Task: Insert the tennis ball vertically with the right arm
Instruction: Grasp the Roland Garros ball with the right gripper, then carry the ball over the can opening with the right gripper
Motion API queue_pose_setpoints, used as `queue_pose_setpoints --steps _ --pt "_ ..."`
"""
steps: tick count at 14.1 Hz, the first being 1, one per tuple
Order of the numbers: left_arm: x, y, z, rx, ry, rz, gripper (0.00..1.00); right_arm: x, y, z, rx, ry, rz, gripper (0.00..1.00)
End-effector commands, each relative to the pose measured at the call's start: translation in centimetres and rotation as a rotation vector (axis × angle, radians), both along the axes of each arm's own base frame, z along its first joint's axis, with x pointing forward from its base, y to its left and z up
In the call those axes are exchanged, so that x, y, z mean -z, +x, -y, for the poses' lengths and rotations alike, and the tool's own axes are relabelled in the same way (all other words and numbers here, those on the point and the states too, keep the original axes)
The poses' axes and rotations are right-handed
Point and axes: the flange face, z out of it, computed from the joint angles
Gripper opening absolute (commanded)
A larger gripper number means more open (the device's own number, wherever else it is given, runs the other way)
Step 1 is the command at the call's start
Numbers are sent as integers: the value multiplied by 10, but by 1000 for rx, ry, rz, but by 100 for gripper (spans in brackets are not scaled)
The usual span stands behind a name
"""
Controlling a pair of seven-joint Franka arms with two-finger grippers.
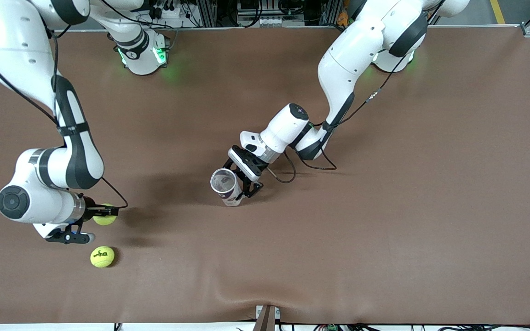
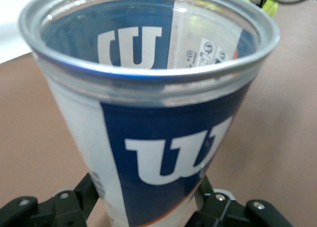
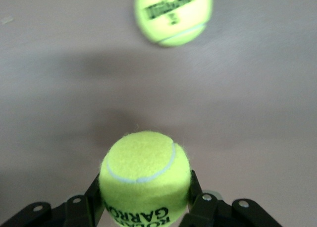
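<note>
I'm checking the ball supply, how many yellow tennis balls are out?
2: one fuzzy yellow tennis ball gripped by the right gripper; the second ball lies on the table nearer the front camera.

My right arm (image 1: 39, 115) comes down the left edge of the front frame from its base at the upper left, bends at the elbow in the lower left, and turns its silver-cuffed wrist sideways toward the frame's centre. My right claw (image 1: 104, 212) sits low there, its black fingers (image 3: 91, 197) pressed in on a tennis ball (image 1: 105, 214). My left arm (image 1: 352, 64) reaches from the upper right down to the middle of the frame, forearm sloping, white wrist angled low. My left claw (image 1: 242, 184) is clamped around a can (image 1: 226, 186) held tilted there.
</note>
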Motion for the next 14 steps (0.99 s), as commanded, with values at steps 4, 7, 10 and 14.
queue_pose_setpoints --steps 4,7,10,14 --pt "-1 1 2 -3 -5 5 80 -69 -17 -86 237 115 -83 31" --pt "-1 1 2 -4 -6 5 80 -81 -20 -109 464 251 -155 31" --pt "-1 1 2 -4 -6 5 80 -93 -28 -154 614 285 -210 30" --pt "-1 1 2 -5 -7 5 80 -114 -33 -195 795 342 -290 30"
